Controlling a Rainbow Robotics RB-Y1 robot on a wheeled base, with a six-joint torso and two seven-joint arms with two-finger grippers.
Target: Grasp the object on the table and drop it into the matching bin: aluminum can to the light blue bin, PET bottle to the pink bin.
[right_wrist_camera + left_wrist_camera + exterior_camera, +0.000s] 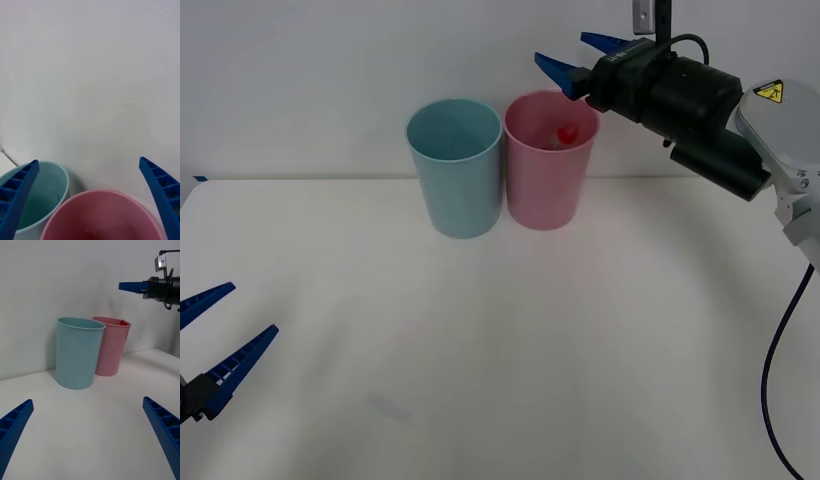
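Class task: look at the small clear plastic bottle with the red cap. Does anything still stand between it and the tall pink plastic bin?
Nothing visible does: the red-capped bottle already lies inside the pink bin, with the open right gripper above its rim.

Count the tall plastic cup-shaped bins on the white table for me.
2. The light blue plastic bin stands on the robot's left; the pink plastic bin stands against it on its right, beneath the open right gripper.
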